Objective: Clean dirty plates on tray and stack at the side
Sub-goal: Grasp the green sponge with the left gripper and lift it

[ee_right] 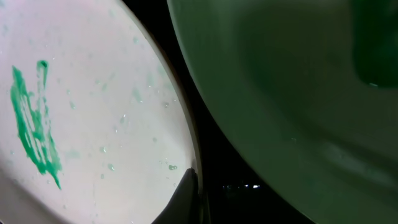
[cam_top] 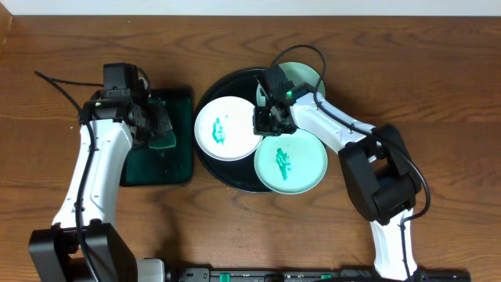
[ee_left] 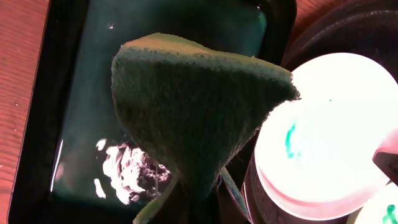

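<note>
From above, the wood-grain table [cam_top: 446, 70] carries both arms. My left arm [cam_top: 95, 168] runs up the left side from its base at the near edge, then bends inward at the wrist. The right arm [cam_top: 344, 131] rises from its base at the lower right, folds at the elbow and reaches left and away over the round black tray [cam_top: 233, 83].

That tray sits mid-table with all three plates on it. The rectangular green tray [cam_top: 176, 160] lies just beside it on the left.

The white plate [cam_top: 225, 128] lies on the left of the tray. The front turquoise plate [cam_top: 299, 168] sits at the near right and overhangs the rim. Both have a teal smear. The rear turquoise plate [cam_top: 307, 76] is half covered by the right wrist, so I cannot tell whether it is smeared.

The right gripper [cam_top: 272, 125] is down at the white plate's right edge, jaws closed on its rim. Its own camera shows much of the white plate, a shadowed turquoise plate and both dark fingertips [ee_right: 186, 194].

The left gripper [cam_top: 160, 129] is clamped on a green sponge [ee_left: 199, 112] above the green tray. Its fingers are blurred and cut off at the frame bottom.
</note>
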`<state>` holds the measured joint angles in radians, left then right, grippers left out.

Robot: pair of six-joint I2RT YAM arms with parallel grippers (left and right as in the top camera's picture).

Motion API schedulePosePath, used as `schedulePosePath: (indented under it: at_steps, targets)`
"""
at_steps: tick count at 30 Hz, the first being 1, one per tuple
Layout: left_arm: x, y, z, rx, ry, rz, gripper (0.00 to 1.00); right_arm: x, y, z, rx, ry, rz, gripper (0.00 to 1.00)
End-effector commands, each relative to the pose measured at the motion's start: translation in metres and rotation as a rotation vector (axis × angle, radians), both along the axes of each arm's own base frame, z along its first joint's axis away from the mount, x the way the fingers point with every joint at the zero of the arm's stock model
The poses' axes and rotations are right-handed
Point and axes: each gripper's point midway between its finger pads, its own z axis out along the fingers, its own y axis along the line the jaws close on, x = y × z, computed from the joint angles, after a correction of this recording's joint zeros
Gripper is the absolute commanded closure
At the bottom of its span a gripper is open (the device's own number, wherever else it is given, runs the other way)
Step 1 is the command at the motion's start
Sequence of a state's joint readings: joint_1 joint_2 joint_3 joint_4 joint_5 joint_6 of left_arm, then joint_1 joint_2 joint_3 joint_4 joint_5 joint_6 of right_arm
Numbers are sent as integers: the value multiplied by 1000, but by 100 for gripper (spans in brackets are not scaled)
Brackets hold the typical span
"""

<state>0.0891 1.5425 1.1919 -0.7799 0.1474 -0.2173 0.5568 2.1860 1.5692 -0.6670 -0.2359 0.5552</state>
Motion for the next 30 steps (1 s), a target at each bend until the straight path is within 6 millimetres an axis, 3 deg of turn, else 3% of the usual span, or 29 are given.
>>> schedulePosePath:
  at_steps: [1, 10, 19, 30]
  targets:
    - [7, 0, 9, -1, -27, 12, 93, -16, -3, -19, -27, 59, 38, 99]
    - [11, 1, 11, 1, -44, 10, 93, -16, -3, -19, -27, 59, 38, 99]
    - [33, 10, 22, 54, -145, 9, 93, -16, -3, -19, -27, 59, 38, 99]
    - [39, 12, 23, 87, -172, -22, 93, -16, -3, -19, -27, 58, 38, 99]
